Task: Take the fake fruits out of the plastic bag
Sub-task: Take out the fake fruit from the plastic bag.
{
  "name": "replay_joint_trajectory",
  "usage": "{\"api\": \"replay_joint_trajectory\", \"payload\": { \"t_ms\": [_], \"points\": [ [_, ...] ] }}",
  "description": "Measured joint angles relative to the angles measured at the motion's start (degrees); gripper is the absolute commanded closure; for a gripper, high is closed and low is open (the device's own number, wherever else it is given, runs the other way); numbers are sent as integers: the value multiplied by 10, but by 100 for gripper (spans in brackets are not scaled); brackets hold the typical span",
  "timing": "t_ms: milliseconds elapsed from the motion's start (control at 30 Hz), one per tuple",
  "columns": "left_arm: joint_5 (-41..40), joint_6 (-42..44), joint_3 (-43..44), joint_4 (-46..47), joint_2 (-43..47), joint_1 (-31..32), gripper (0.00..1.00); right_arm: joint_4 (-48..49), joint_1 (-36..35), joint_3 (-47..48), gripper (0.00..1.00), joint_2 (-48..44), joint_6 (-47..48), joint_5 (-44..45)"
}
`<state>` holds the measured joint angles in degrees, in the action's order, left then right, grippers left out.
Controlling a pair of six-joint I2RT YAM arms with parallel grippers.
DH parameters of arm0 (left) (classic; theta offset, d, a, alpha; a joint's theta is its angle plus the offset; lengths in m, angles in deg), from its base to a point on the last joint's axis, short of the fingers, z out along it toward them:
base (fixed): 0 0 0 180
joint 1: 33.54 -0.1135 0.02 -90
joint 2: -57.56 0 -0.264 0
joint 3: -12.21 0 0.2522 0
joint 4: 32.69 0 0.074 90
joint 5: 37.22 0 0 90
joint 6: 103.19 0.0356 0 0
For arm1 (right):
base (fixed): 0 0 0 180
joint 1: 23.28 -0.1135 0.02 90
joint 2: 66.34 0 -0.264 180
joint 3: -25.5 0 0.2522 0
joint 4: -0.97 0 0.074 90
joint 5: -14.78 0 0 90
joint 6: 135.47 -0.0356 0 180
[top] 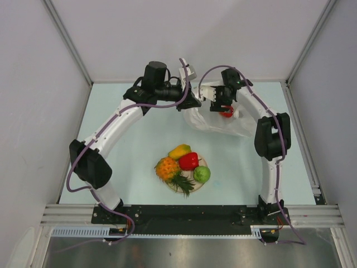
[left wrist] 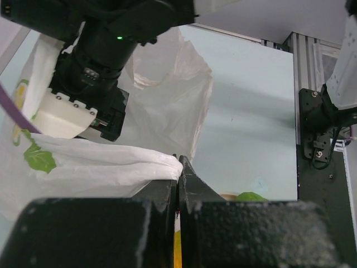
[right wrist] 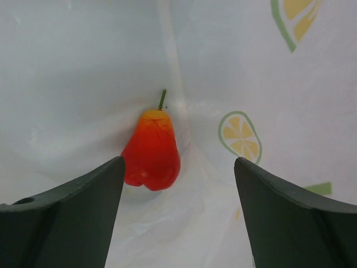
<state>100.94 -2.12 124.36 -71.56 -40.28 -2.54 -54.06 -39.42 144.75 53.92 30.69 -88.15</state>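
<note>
Left gripper (left wrist: 178,167): jaws closed, crinkly rim of plastic bag (left wrist: 83,167) is pinched.
Right gripper (right wrist: 178,163): jaws spread wide inside the bag, nothing is held.
Pear-shaped red fruit (right wrist: 150,153): glossy, green-stemmed, seen on bag film at 12 o'clock of the right fingers.
Plate (top: 188,193): round, beige, 7 o'clock of bag; spiky pineapple (top: 167,167), mango (top: 179,151), red piece (top: 188,161) and green ball (top: 202,174) are carried.

walls (top: 33,84): pale grey | tabletop (top: 139,148): light blue | rails (top: 312,212): aluminium

No word, number or brand can be read in any view. The bag (right wrist: 83,84) bears only printed lemon slices (right wrist: 240,137) and green leaves (left wrist: 39,159); finer marks, if any, are probably too small to tell.
</note>
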Motion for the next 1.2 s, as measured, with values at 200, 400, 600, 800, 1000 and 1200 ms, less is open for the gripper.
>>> {"api": "replay_joint_trajectory", "payload": {
  "t_ms": [200,400,600,800,1000,1200],
  "points": [
    [-3,1,-3,-2,0,0,100,-90,3,142,12,102,19,22],
    [-6,6,-12,-5,0,0,100,-177,3,209,12,151,24,35],
    [-6,6,-13,-6,0,0,100,-218,2,207,19,152,29,37],
    [-6,6,-17,-5,0,0,100,-208,1,190,14,152,24,19],
    [-6,4,-30,-7,0,0,100,-176,-12,140,23,153,33,15],
    [-6,3,-34,-7,0,0,100,-164,-25,155,52,173,19,15]
  ]
}}
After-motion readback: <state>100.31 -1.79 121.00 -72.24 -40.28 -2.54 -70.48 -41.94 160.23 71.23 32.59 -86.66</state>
